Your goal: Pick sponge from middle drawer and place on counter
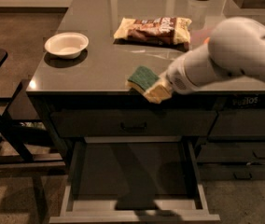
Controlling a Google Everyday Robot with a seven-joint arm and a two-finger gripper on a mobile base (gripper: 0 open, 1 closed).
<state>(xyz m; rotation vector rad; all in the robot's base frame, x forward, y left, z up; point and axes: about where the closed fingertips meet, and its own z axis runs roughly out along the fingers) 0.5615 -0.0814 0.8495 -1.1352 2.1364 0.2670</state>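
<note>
Green-topped sponge (143, 77) clamped in gripper (160, 88) at tabletop (100, 64) front edge, middle drawer (137, 171) open below, snack bag (153, 29) behind

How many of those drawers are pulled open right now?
1: the wide dark grey middle drawer, low in front. The bar-handled drawer above it looks shut. The claw holds the green-and-yellow sponge at the front edge of the dark stone counter.
</note>
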